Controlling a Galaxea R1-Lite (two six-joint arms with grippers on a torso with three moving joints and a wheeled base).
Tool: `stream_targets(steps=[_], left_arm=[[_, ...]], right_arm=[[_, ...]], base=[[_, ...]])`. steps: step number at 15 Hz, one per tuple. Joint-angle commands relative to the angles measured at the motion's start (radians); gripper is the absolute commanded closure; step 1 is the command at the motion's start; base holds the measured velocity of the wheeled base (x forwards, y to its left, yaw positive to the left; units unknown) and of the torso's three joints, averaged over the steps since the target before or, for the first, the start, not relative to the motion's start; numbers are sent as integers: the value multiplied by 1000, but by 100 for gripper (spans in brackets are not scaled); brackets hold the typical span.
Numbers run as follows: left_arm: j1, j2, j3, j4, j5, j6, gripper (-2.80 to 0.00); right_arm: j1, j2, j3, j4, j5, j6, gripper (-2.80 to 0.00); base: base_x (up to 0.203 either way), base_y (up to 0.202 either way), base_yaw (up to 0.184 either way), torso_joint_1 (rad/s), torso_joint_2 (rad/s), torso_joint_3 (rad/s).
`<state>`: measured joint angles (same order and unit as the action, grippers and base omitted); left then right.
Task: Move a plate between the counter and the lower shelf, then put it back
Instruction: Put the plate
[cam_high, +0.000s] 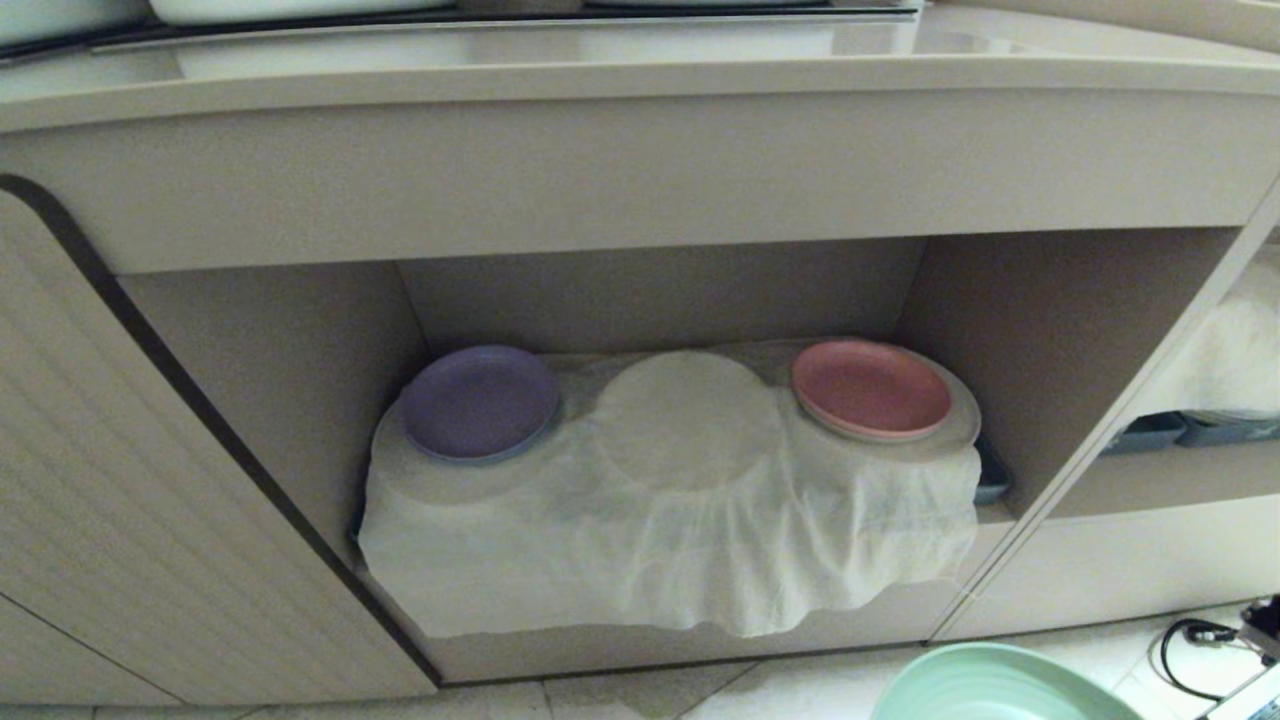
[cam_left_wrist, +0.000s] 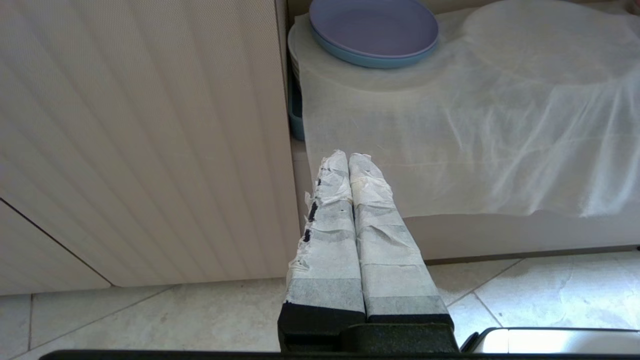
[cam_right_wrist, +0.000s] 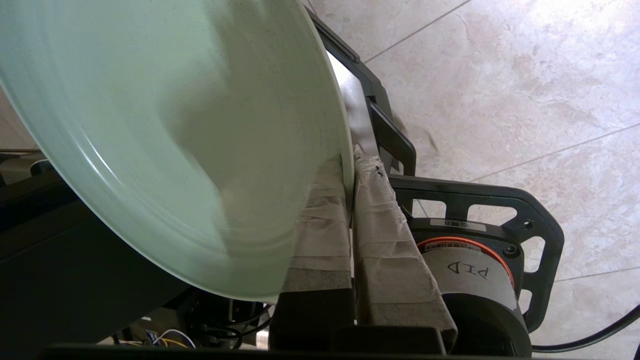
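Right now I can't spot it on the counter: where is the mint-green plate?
The plate is low on the head view's right, above the floor tiles before the lower shelf, its rim clamped in the right claw.

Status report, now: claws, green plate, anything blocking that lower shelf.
Right claw shut on round mint-green matte plate, low over the floor. Left claw shut, empty. White gauzy cloth drapes lower shelf; purple plate and pink plate atop it.

Purple plate (cam_high: 480, 402), pink plate (cam_high: 870, 388) atop white cloth (cam_high: 660, 540) — black cable (cam_high: 1185, 650) on tiled floor (cam_high: 640, 700).
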<state>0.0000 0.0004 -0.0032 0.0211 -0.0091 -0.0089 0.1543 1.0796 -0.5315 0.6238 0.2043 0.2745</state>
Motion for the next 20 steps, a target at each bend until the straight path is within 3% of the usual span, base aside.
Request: stream_targets(steps=[1,8,20], left_arm=[[0,0,0,0,0,0,0],[0,0,0,0,0,0,0],[0,0,0,0,0,0,0]], right_arm=[[1,2,-4,3,6,2,0],[1,0,-25,20,34,0,0],[2,-6,-26,27,34,2,0]], base=[[0,0,0,0,0,0],[0,0,0,50,-155,-157],[0,0,0,181,-494,-283]])
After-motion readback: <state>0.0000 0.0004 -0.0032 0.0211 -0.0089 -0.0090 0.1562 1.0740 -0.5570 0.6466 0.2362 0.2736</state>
